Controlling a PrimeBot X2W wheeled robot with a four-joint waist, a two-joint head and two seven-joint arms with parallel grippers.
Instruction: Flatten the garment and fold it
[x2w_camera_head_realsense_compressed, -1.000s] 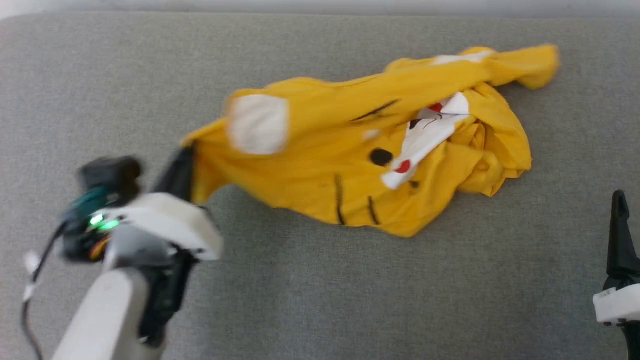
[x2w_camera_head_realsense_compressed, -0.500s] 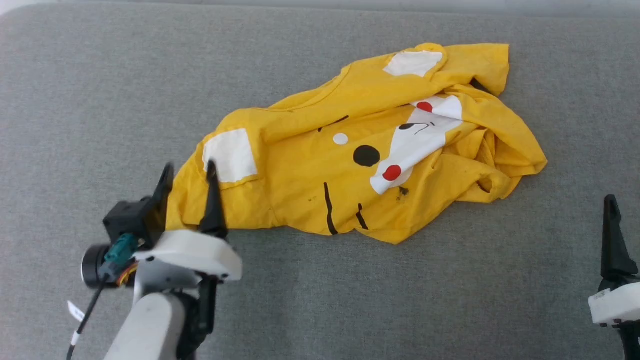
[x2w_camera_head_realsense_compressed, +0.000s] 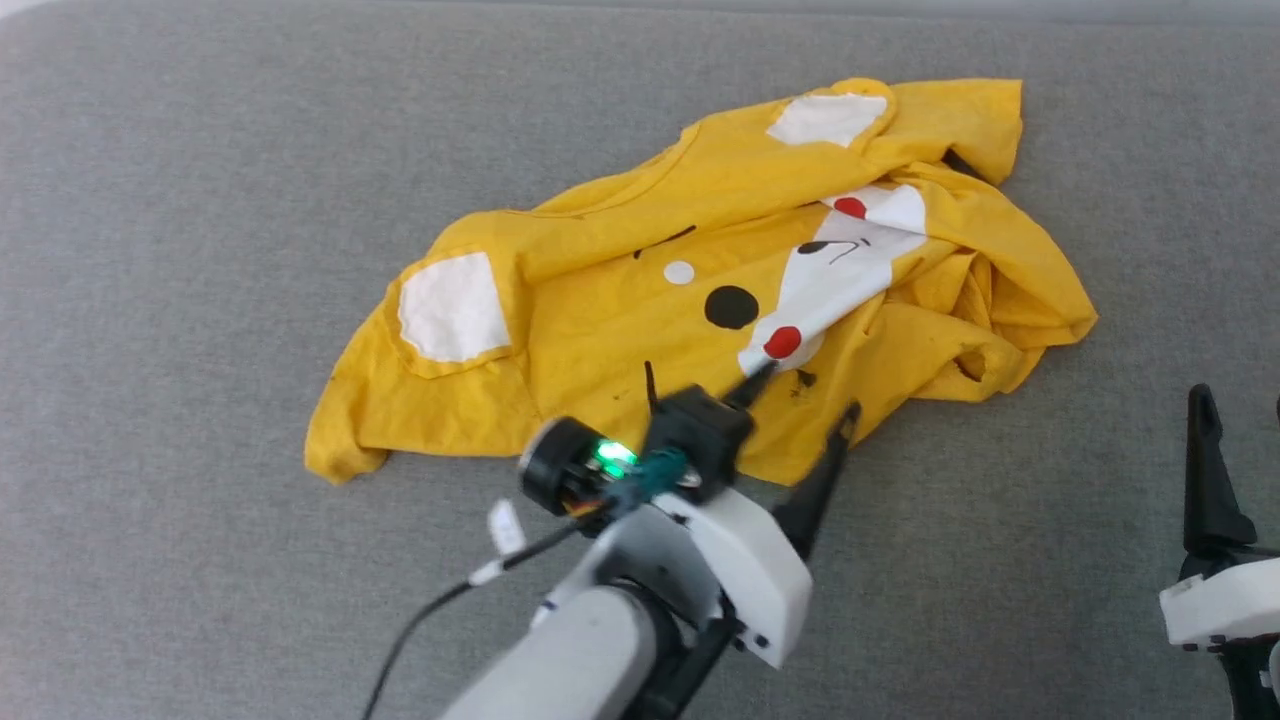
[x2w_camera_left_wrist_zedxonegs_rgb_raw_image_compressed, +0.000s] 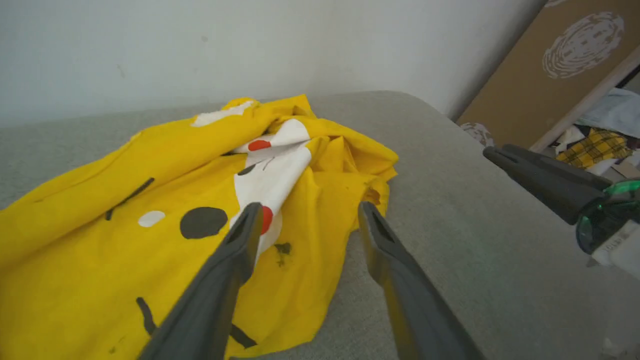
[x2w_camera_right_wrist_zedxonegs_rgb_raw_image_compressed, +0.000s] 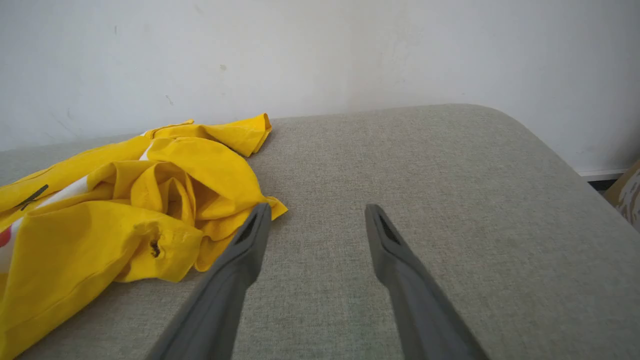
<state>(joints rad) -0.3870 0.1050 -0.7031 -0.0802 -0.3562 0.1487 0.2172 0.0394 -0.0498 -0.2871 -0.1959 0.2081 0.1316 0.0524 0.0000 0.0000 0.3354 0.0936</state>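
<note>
Mustard-yellow T-shirt (x2w_camera_head_realsense_compressed: 600, 330) lay crumpled on the grey cushion (x2w_camera_head_realsense_compressed: 200, 200), with its long axis running near-left to far-right and the right end bunched up. Left gripper (x2w_camera_left_wrist_zedxonegs_rgb_raw_image_compressed: 309, 207), fingers spread and empty, straddled the shirt's near hem, one finger over the print and one off the edge. Right gripper (x2w_camera_right_wrist_zedxonegs_rgb_raw_image_compressed: 317, 209), also spread and empty, sat well clear of the bunched end, over bare cushion, so the left arm looked nearer.

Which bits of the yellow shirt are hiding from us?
- Head view: the left end effector covers the near hem of the garment.
- Head view: crumpled folds at its right bury part of the face print.
- Right wrist view: the left edge cuts the garment off.
</note>
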